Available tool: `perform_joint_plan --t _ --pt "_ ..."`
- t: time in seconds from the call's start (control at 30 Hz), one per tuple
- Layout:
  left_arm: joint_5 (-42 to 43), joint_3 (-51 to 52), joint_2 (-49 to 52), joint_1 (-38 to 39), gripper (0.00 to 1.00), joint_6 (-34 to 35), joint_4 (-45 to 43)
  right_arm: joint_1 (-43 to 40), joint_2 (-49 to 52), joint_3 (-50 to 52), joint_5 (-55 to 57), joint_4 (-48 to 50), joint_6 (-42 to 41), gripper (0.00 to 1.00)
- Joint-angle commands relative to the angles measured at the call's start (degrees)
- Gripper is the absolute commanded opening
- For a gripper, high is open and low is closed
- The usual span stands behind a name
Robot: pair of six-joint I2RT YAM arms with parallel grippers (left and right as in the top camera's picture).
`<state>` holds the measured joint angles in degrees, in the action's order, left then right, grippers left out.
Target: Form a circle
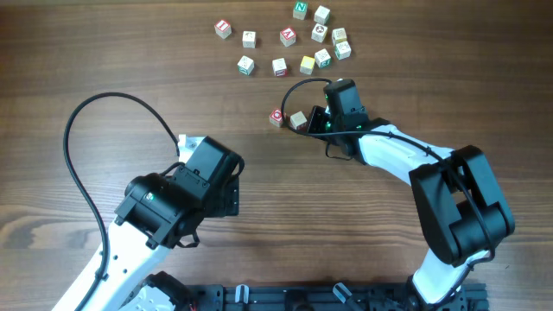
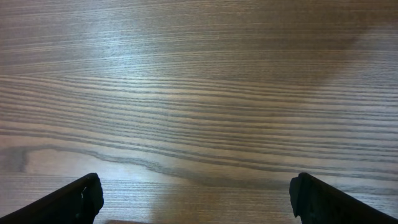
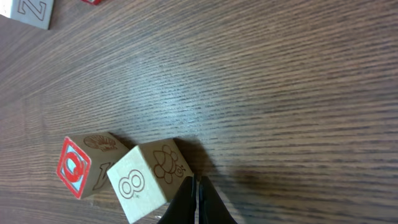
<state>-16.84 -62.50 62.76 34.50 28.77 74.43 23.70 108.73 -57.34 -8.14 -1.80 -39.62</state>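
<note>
Several small pale wooden letter cubes lie scattered at the far middle of the table, not in a circle. Two more cubes sit apart, closer in: one with a red mark and a plain one marked 8, touching each other. My right gripper is shut with nothing between its fingers, its tips pressed against the right side of the 8 cube. My left gripper hangs open over bare wood at the left, far from the cubes.
A black cable loops over the table left of the left arm. The right arm stretches from the near right toward the cubes. Another cube corner shows at the top left of the right wrist view.
</note>
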Motion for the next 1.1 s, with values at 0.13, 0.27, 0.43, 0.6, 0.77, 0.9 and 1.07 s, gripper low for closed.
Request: perform_joint_plan --t 0.13,0.27,0.43,0.6,0.77,0.9,1.07 --pt "-0.7 0.3 -0.4 -0.3 1.00 0.1 0.0 0.2 -0.8 0.7 -1.0 1.1 0.7 0.04" --pt "-0.7 0.2 -0.4 -0.3 1.00 0.1 0.0 0.2 -0.8 0.7 -1.0 1.2 0.7 0.04" --pt "-0.7 0.3 -0.4 -0.3 1.00 0.1 0.0 0.2 -0.8 0.7 -2.5 2.2 2.4 0.05" --pt "-0.7 0.3 -0.4 -0.3 1.00 0.1 0.0 0.2 -0.8 0.7 -2.4 2.7 3.6 0.04" --pt "-0.7 0.3 -0.4 -0.3 1.00 0.1 0.0 0.2 -0.8 0.7 -1.2 5.2 6.8 0.05" --pt "-0.7 0.3 -0.4 -0.3 1.00 0.1 0.0 0.2 -0.7 0.7 -0.6 6.2 8.2 0.04" --pt "-0.7 0.2 -0.4 -0.3 1.00 0.1 0.0 0.2 0.8 0.7 -0.5 7.8 8.1 0.04"
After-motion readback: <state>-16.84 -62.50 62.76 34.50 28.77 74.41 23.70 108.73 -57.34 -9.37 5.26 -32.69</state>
